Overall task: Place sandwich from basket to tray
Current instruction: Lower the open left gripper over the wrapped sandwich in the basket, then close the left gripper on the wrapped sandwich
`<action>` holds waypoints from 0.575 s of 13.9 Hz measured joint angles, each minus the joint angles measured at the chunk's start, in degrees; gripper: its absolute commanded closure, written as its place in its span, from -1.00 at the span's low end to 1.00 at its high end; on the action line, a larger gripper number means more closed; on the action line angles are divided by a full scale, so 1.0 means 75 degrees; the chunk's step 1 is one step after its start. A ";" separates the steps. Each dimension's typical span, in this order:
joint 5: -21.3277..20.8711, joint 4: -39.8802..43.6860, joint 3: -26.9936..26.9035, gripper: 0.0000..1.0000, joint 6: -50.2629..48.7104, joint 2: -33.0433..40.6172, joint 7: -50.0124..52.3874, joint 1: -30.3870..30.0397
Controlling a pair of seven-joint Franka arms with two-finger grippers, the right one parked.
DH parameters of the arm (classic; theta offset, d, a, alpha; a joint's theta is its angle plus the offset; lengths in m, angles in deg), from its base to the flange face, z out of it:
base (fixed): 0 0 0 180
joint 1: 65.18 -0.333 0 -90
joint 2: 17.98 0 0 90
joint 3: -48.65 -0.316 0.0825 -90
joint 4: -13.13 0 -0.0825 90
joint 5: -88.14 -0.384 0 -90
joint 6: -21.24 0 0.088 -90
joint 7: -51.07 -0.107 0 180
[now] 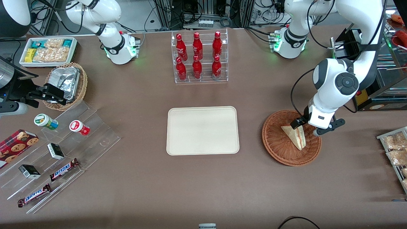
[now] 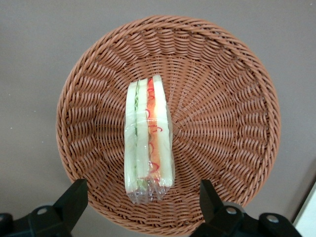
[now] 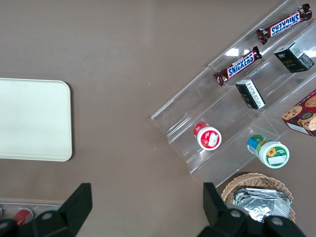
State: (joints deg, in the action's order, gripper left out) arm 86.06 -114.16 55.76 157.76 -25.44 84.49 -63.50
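The sandwich [image 1: 295,136] [image 2: 148,136], a plastic-wrapped wedge of pale bread with red and green filling along its edge, lies in the reddish-brown wicker basket [image 1: 279,152] [image 2: 222,98]. My gripper [image 1: 307,126] [image 2: 142,197] hovers open just above the basket, over the end of the sandwich farther from the front camera. Its black fingers [image 2: 74,197] stand wide apart, one to each side of the wedge's end, touching nothing. The cream tray [image 1: 203,130] lies bare at the table's middle, beside the basket.
A clear rack of red bottles [image 1: 199,57] stands farther from the camera than the tray. Toward the parked arm's end are a tan basket of foil packets [image 1: 66,85], a white bin of snacks [image 1: 48,51] and an acrylic stand with candy bars [image 1: 63,169]. Snack bags [image 1: 396,149] lie beside the reddish-brown basket.
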 measured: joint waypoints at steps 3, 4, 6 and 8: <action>0.0000 -0.0284 0.0000 -0.98 0.0521 -0.0076 0.0017 -0.0001; 0.0000 -0.0365 -0.0001 -0.98 0.0700 -0.0146 0.0020 -0.0002; 0.0000 -0.0474 -0.0004 -0.91 0.1074 -0.0320 0.0029 -0.0007; 0.0000 -0.0545 -0.0011 -0.37 0.1460 -0.0529 0.0039 -0.0025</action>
State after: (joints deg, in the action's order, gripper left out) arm 86.06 -118.25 55.68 168.71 -29.41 84.78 -63.68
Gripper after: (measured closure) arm 0.026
